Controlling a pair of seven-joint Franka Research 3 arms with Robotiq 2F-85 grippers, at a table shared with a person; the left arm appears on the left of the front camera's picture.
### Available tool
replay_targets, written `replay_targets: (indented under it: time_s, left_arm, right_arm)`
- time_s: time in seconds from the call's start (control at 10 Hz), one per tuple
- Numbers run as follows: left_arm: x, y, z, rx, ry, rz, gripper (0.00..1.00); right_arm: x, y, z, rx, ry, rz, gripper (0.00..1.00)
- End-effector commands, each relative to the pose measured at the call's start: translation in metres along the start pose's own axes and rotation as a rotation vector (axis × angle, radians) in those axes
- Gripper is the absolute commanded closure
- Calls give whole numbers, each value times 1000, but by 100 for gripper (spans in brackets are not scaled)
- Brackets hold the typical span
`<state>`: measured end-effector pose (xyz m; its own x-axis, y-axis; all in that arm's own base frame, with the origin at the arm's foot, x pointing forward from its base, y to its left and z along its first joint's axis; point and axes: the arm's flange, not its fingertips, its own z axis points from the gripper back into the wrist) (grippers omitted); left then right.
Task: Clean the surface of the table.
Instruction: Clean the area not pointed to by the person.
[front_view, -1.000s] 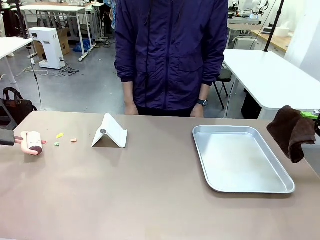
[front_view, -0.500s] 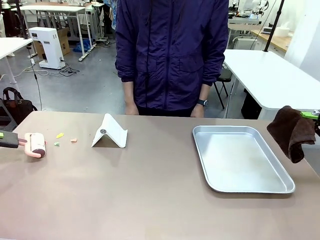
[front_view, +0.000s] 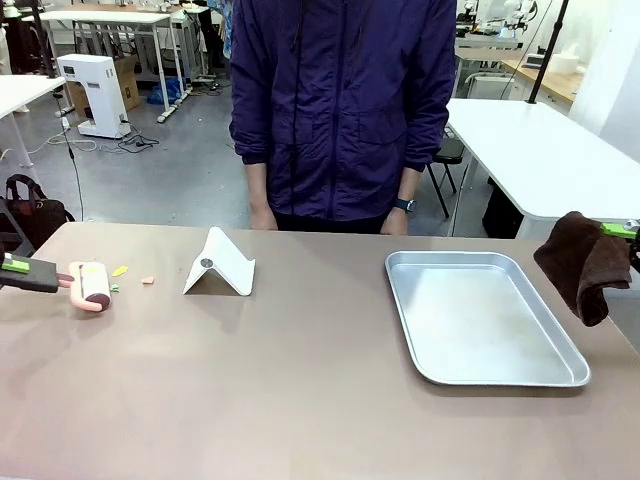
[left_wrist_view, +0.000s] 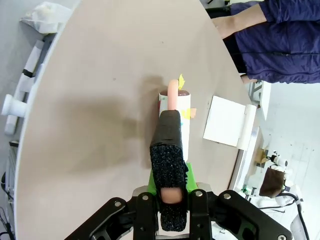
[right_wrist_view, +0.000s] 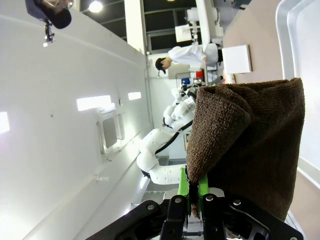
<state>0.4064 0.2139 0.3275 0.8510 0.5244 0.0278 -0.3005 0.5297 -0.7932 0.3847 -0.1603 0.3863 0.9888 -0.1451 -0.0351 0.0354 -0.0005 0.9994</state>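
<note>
The taupe-brown table (front_view: 300, 390) spreads across the front view. At its far left my left gripper (front_view: 30, 273) is shut on the handle of a pink lint roller (front_view: 93, 283), whose roll lies on the top. Small scraps lie just right of it: a yellow scrap (front_view: 119, 270), a green scrap (front_view: 113, 288) touching the roll, and an orange scrap (front_view: 148, 280). In the left wrist view my left gripper (left_wrist_view: 169, 125) clamps the handle, with the lint roller (left_wrist_view: 176, 107) ahead on the table (left_wrist_view: 100, 100). At the right edge my right gripper (front_view: 622, 232) is shut on a hanging brown cloth (front_view: 583, 265). The right wrist view shows my right gripper (right_wrist_view: 196, 187) pinching the brown cloth (right_wrist_view: 250, 145).
A shiny metal tray (front_view: 505, 378) sits right of centre. A folded white stand (front_view: 220, 265) is left of centre, near the scraps. A person in a dark blue jacket (front_view: 340, 100) stands at the far edge, hands down. A white-topped table (front_view: 540, 150) is behind on the right.
My left gripper has pushed the lint roller to the right, up to the scraps. The right arm and the cloth have stayed put.
</note>
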Motion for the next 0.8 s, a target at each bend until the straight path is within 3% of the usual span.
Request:
replay_targets:
  time_s: [0.0, 0.7]
  left_arm:
    - [-5, 2, -32, 92, 40, 18, 78]
    - [10, -56, -98, 91, 109, -20, 78]
  right_arm:
    - [2, 5, 0, 1, 8, -3, 93]
    - [2, 5, 0, 1, 8, -3, 93]
